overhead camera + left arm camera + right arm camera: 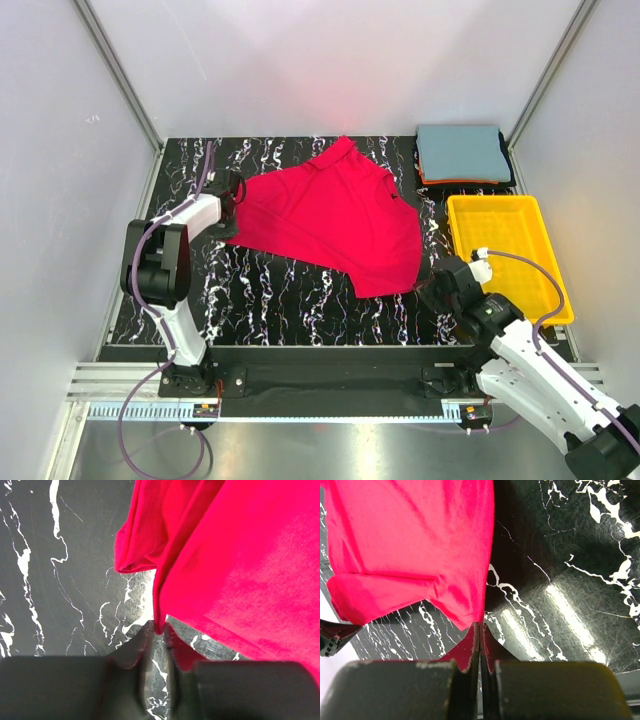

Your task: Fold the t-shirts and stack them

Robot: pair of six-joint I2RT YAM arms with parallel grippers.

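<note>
A bright red cloth t-shirt [335, 220] lies spread across the middle of the black marbled bench [270, 290]. The right tool [480, 630] is clenched on its corner at 5 o'clock. The left tool [159, 635], at 9 o'clock, is nearly closed around the shirt's edge (a thin gap shows); I cannot tell if it pinches.

the bright red cloth t-shirt [335, 220] is matt and soft, finely woven and faintly fuzzy, creasing at the dull dark fingers [465, 650] of the right gripper [480, 630] and the left gripper [159, 632]. beneath the right gripper the black, white-veined tabletop [560, 580] is smooth and glossy, streaked with glare. the rectangular yellow plastic tray [500, 225] to its right looks smooth, slightly shiny; the folded grey-blue cloth shirt [462, 152] beyond is matt.
</note>
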